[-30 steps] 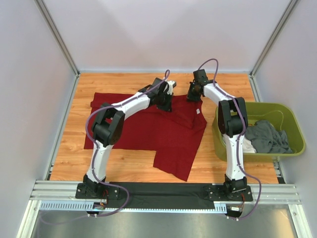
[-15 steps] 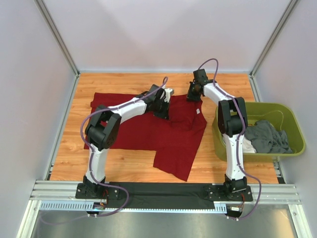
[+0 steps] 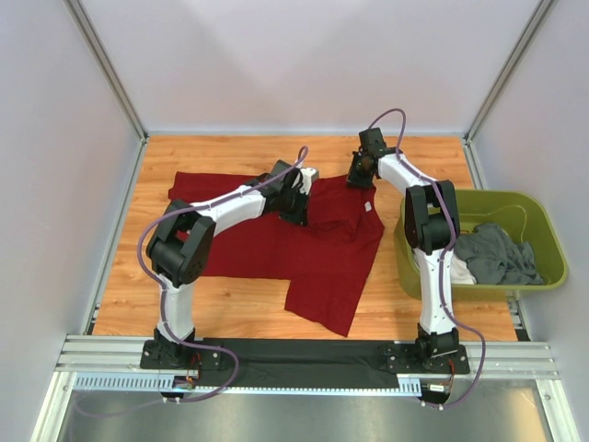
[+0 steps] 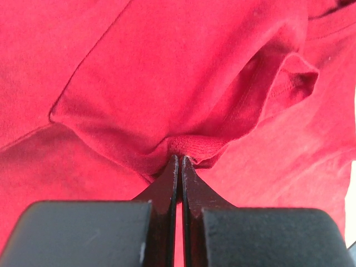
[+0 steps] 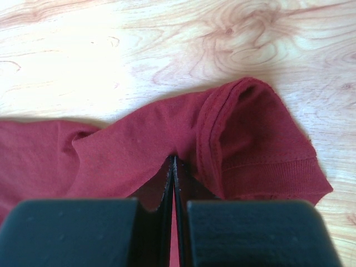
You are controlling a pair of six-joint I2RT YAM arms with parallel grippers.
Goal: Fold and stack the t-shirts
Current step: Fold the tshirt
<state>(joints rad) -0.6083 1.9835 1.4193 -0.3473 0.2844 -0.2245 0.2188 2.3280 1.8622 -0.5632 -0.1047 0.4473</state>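
Light wooden boards made the surface [image 3: 239, 308], which was closed in by plain white walls [image 3: 304, 64] on three sides. On it lay the plain dark red cloth t-shirt [image 3: 322, 262], spread mostly flat across the middle. One part of it reached toward the near edge, and its small white neck label [image 3: 368, 208] showed near the right side.

The left arm [image 3: 230, 201] reached across the shirt to its far middle part. The left jaws were fully closed. In the left wrist view, a small bunched fold [image 4: 192, 146] of the red cloth was pinched between the black fingertips [image 4: 171, 172], and the cloth around it was drawn into wrinkles toward that point.

The right arm [image 3: 405, 175] bent toward the far edge of the shirt. The right jaws were fully closed as well and held the red cloth just beside a stitched hem [image 5: 211, 128]. This hem curled up a little over the bare wood.

At the right side of the surface stood the olive-green plastic tub [image 3: 549, 267], just beside the right arm. Inside it lay a crumpled dark grey t-shirt [image 3: 497, 253], and a white t-shirt [image 3: 457, 270] showed at its near left part, touching the grey one.
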